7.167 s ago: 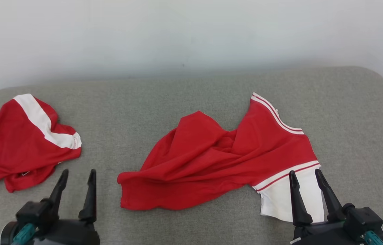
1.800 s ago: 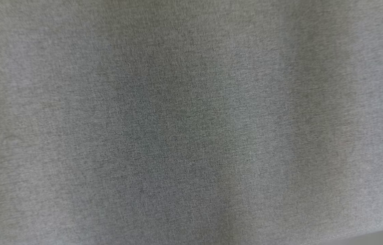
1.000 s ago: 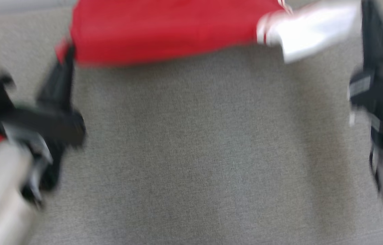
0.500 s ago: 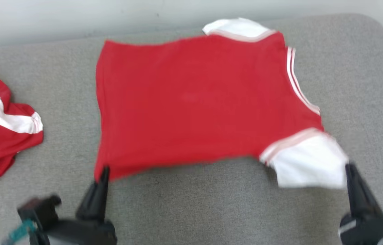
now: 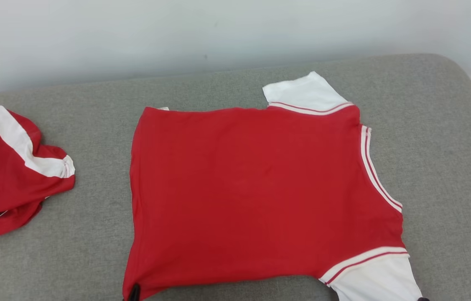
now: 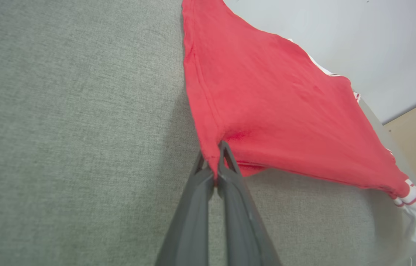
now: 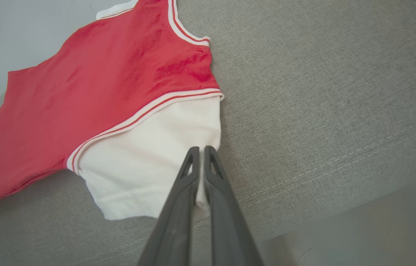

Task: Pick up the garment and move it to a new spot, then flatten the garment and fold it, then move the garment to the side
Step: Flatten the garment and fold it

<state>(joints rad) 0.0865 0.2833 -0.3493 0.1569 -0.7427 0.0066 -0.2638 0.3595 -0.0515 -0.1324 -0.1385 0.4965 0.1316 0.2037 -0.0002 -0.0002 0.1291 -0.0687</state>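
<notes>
Red jersey, limp and light, handles best by its corners: left hand clamps the hem, right hand clamps the white sleeve.

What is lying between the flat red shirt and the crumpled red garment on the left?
Nothing: in the head view the stretch between the flat red shirt and the crumpled red garment is bare grey cushion.

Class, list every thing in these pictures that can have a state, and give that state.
red shirt: spread out flat, unfolded
other red garment: crumpled in a heap
left gripper: shut on the red shirt's hem corner
right gripper: shut on its white sleeve
</notes>
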